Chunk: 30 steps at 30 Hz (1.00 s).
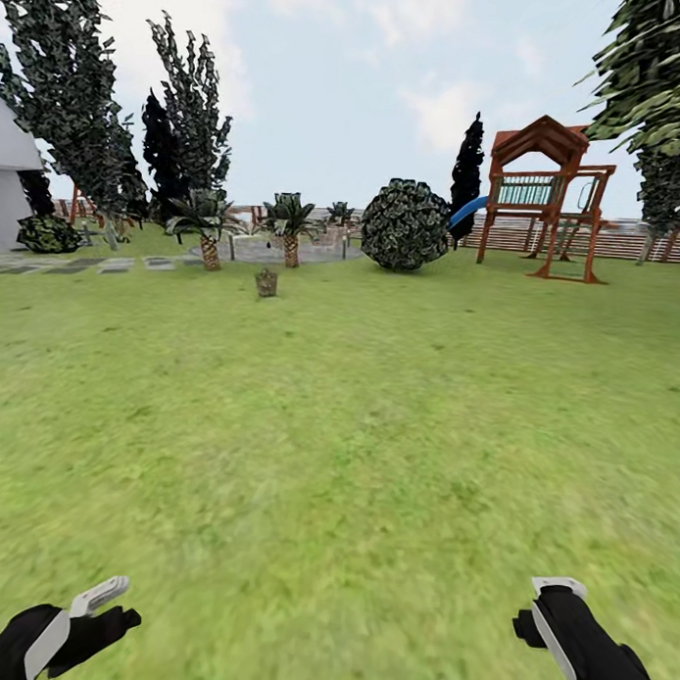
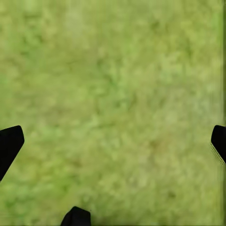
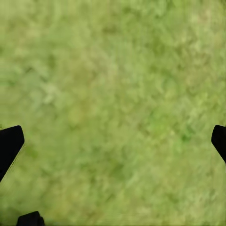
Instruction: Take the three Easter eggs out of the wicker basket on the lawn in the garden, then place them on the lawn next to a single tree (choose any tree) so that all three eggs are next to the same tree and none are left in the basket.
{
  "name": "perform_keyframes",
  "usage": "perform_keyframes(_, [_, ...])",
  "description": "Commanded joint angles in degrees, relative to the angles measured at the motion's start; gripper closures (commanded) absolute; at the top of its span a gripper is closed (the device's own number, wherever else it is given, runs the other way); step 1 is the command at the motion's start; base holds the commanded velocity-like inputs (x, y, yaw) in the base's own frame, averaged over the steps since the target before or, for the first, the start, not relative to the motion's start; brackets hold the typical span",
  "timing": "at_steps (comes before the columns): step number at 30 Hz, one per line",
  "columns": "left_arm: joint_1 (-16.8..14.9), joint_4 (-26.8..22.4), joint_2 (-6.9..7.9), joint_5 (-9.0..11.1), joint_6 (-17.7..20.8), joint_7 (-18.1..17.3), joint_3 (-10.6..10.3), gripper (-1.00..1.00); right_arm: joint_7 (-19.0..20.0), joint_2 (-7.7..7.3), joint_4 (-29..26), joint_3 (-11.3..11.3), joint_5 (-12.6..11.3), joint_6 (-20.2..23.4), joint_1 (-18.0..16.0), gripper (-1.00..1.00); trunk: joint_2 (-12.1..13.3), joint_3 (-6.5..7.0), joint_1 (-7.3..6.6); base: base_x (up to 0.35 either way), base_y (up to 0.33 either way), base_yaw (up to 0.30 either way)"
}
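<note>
Far ahead on the lawn stands the small grey-brown wicker basket, left of centre in the head view. The Easter eggs are hidden at this distance. A tree with a broad leafy canopy rises at the right edge of the garden. My left gripper and right gripper hang low over the grass at the near corners, far from the basket. In the wrist views, the left gripper and right gripper are open, with only bare grass between their dark fingertips.
A round bush and small palms stand beyond the basket. A wooden play tower with a blue slide is at the back right, before a slat fence. Tall dark trees and a white building are left.
</note>
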Motion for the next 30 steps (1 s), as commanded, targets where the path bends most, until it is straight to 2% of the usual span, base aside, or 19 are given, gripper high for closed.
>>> perform_keyframes(1, [-0.03,-0.06,-0.06,-0.02,0.4,-0.16,0.42,-1.0,-0.18,0.01,-0.08,0.0,-0.15,0.25,-0.02,-1.0,-0.03,-0.06,0.03,0.325,0.0,0.0])
perform_keyframes(8, [-0.03,-0.04,-0.21,-0.02,0.32,-0.07,0.49,-1.0,-0.43,-0.02,-0.14,-0.32,-0.19,0.18,-0.02,-1.0,-0.03,-0.06,0.03,0.325,0.0,0.084])
perform_keyframes(16, [-0.03,0.01,-0.31,-0.04,0.32,0.03,0.43,-1.0,-0.6,0.03,-0.16,-0.36,-0.24,0.17,-0.02,-1.0,-0.03,-0.06,0.03,0.325,0.0,0.285])
perform_keyframes(22, [-0.03,0.1,-1.19,-0.1,0.32,0.1,0.41,-1.0,-0.6,0.05,-0.16,-0.17,-0.24,0.16,-0.02,-1.0,-0.03,-0.06,0.03,0.325,0.0,0.297])
perform_keyframes(30, [-0.03,0.17,-1.43,-0.11,0.32,0.13,0.41,-1.0,-0.6,0.05,-0.16,-0.15,-0.24,0.16,-0.02,-1.0,-0.03,-0.06,0.03,0.325,0.0,0.297])
